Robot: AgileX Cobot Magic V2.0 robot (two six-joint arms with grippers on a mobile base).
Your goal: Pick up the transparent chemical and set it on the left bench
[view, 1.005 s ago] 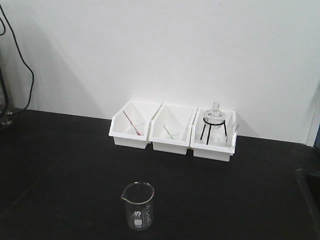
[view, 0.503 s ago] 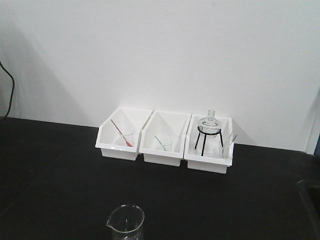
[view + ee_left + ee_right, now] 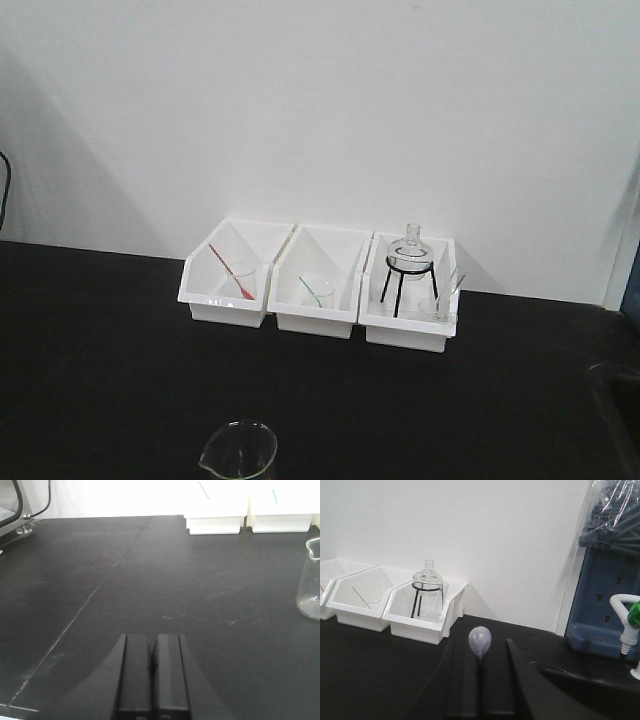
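The transparent chemical, a clear glass beaker (image 3: 238,450) with a pour spout, stands on the black bench at the bottom edge of the front view; only its rim shows. In the left wrist view the beaker (image 3: 310,577) is cut off by the right edge, ahead and right of my left gripper (image 3: 154,641). That gripper is shut and empty, low over the bench. My right gripper (image 3: 480,655) is shut, with a pale bluish rounded blob (image 3: 480,640) at its tips; I cannot tell what it is. Neither gripper shows in the front view.
Three white bins (image 3: 320,318) stand at the wall, holding tiny beakers with a red stirrer (image 3: 229,272) and a green one (image 3: 312,293), and a round flask on a black tripod (image 3: 408,262). At the right are a sink (image 3: 618,395), a blue rack (image 3: 607,600) and a tap (image 3: 626,620).
The front view has shifted: the beaker has slid down the frame until only its rim shows, the bins have moved left and lower, and the cable at the left has nearly left the frame.
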